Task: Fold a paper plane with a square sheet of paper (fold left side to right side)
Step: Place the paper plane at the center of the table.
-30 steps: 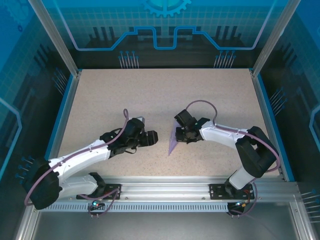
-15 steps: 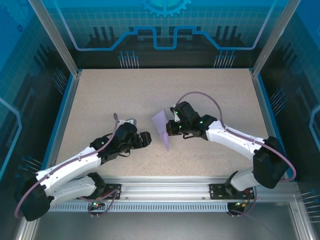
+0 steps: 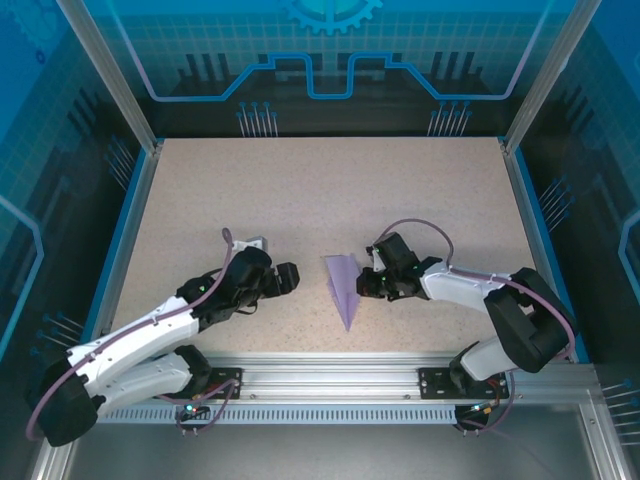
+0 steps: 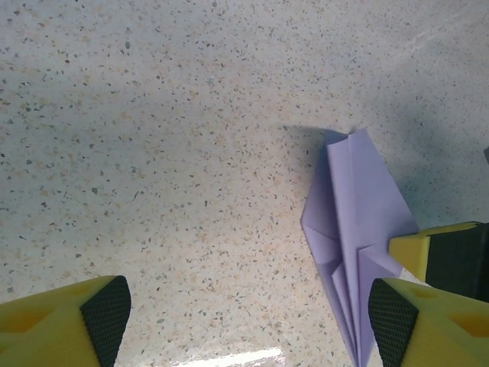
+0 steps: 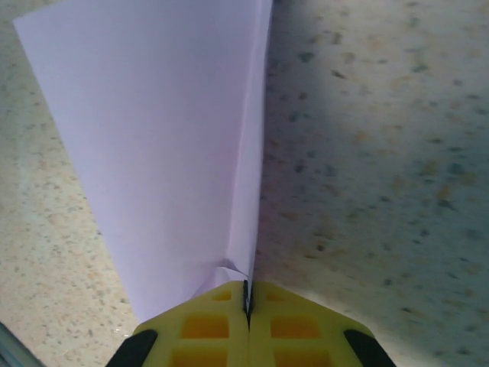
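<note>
Right gripper (image 3: 364,284) is pinching the plane (image 3: 343,288) by its edge, plane resting on the table (image 3: 300,190) just left of it, left gripper (image 3: 292,277) hanging spread farther left; dragging is likely risking crumpled creases or slip.

Paper plane (image 3: 343,285) on speckled table (image 3: 300,190)

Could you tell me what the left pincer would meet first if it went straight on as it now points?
Probably the paper plane, pinched by the right pincer: it lies just ahead of the open left pincer, off-centre. Depth is unclear; the table might come first.
</note>
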Tool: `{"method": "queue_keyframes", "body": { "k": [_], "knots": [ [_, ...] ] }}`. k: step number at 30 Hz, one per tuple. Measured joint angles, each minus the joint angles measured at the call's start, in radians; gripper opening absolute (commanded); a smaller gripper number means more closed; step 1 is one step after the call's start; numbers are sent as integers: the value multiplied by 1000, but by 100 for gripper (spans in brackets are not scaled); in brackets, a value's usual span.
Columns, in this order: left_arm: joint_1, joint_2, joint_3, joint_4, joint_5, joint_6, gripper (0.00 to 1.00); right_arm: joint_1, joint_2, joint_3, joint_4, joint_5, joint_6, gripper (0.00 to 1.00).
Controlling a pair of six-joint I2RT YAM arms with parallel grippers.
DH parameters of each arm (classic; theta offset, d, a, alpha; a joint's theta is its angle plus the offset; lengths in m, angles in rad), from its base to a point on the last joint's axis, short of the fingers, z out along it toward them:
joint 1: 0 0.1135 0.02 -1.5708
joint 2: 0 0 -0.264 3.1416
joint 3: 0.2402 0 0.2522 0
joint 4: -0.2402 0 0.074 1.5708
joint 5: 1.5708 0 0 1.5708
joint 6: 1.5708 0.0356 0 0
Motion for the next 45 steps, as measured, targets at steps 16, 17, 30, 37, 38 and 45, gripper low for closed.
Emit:
{"method": "queue_keyframes", "body": {
  "k": [16, 17, 30, 37, 38, 45],
  "knots": [
    [0, 175, 81, 32, 12, 14, 86, -91, -97, -45, -192, 151, -39, 8],
    [0, 184, 84, 37, 14, 18, 86, -97, -97, -45, -209, 164, -39, 8],
    [0, 269, 122, 71, 57, 34, 87, -122, -231, -66, -288, 214, -58, 26],
    [0, 265, 126, 76, 57, 39, 90, -122, -359, 19, -427, 238, -91, 43],
    [0, 260, 126, 76, 57, 42, 93, -121, -380, 31, -438, 233, -93, 46],
    [0, 230, 125, 79, 53, 56, 99, -21, -374, 47, -471, 159, -47, 60]
  ]
}}
